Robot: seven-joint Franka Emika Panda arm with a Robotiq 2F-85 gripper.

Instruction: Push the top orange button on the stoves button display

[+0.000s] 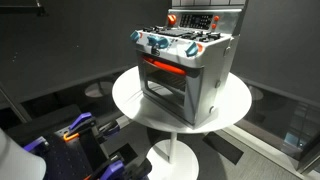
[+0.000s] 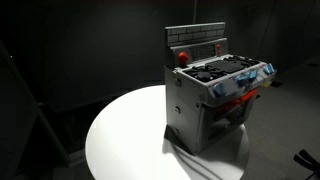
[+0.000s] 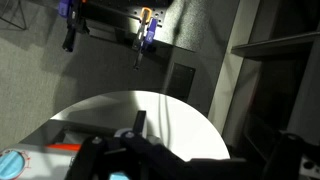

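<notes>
The silver-grey toy stove (image 1: pixel 190 75) stands on a round white table (image 1: pixel 130 100) and shows in both exterior views (image 2: pixel 215 100). Its door handle is red-orange and blue-and-white knobs (image 1: pixel 165 43) line the front. The button display (image 1: pixel 197 20) is the dark upright panel at the back, with small orange-red buttons (image 1: pixel 171 19); it also shows from another side (image 2: pixel 195 38). My gripper does not show in either exterior view. In the wrist view only dark blurred gripper parts (image 3: pixel 150 158) cross the bottom edge, above the table (image 3: pixel 130 110), next to a blue knob (image 3: pixel 10 160). Its jaws are not distinguishable.
Clamps with orange and blue handles (image 1: pixel 78 128) are fixed to a black plate beside the table and also show in the wrist view (image 3: pixel 145 25). Dark walls surround the scene. The table rim (image 2: pixel 100 130) extends well beyond the stove.
</notes>
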